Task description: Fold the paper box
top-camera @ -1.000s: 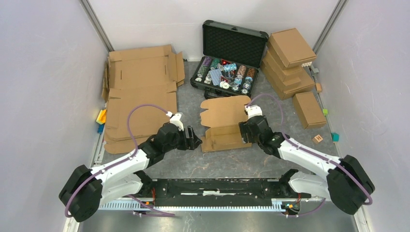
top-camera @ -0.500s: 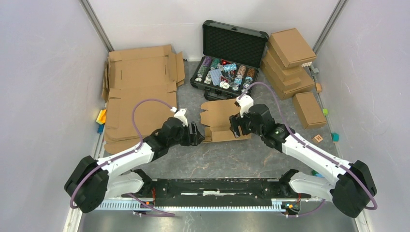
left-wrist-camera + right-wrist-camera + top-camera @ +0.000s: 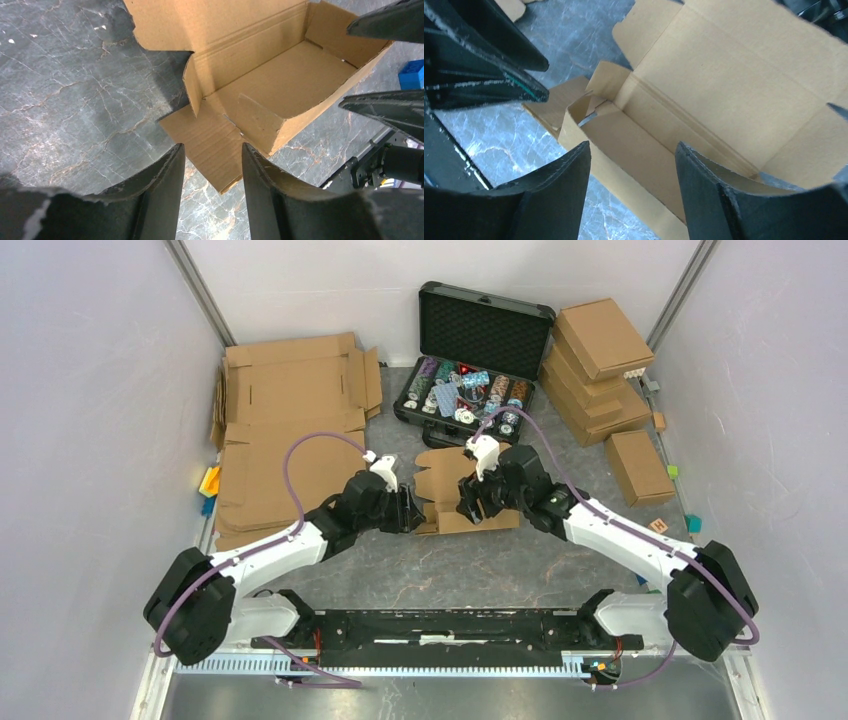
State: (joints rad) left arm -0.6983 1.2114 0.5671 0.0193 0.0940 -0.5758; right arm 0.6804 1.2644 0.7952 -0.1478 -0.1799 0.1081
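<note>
**boxnoob:** So where are we with the paper box (image 3: 447,480)? It looks half built to us.

**foldguy:** About halfway, we'd say. It sits on the table (image 3: 480,575) in the middle, just in front of the black case (image 3: 480,340) and between our two arms. The long walls are up, so it's already a tray. The lid panel (image 3: 744,75) is wide open, and at our left end the end flap (image 3: 220,170) lies flat on the table instead of standing. We guess that flap needs raising and tucking, then the lid comes down and its tabs go in. We can't really see the right end.

**boxnoob:** Which way is it lying?

**foldguy:** The long axis runs left to right across the table. The open side faces up, and the lid hinges on the far edge, toward the case.

**boxnoob:** And the grippers?

**foldguy:** Our left gripper (image 3: 410,510) is partly spread at the left end, its fingers either side of that flat flap but not pinching it, as far as we can see. Our right gripper (image 3: 633,146) is spread wider over the tray and has hold of nothing.
</note>
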